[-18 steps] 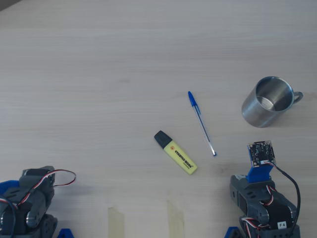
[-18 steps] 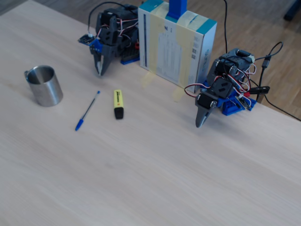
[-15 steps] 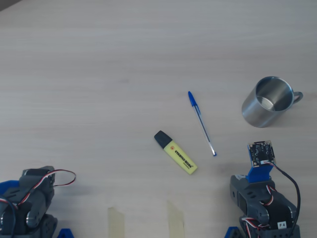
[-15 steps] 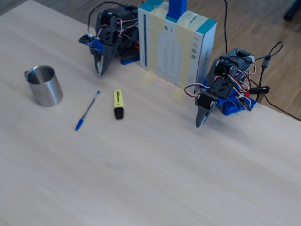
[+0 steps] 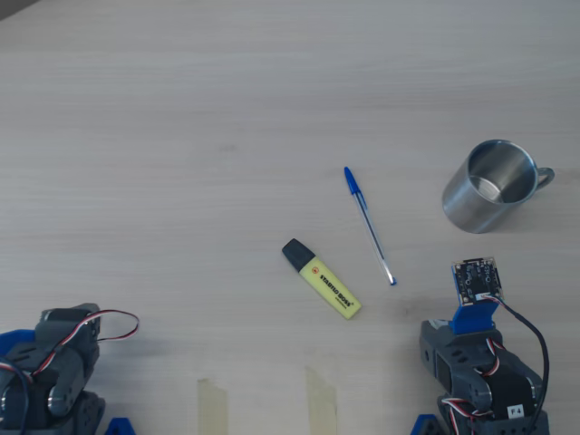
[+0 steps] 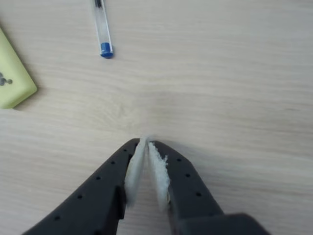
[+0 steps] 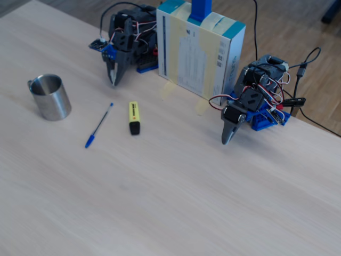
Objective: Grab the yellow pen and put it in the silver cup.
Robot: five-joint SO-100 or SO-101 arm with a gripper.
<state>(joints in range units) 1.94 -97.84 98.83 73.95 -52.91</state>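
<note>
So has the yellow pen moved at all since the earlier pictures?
No. In the overhead view the yellow pen lies at the same spot and angle, left of the blue pen, with the same gap to it.

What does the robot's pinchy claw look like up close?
In the wrist view the gripper has two dark grey plastic fingers dotted with small holes and lined with white padding inside. In the overhead view the arm is dark grey with blue parts, a small circuit board, a black cable and red-white wires.
</note>
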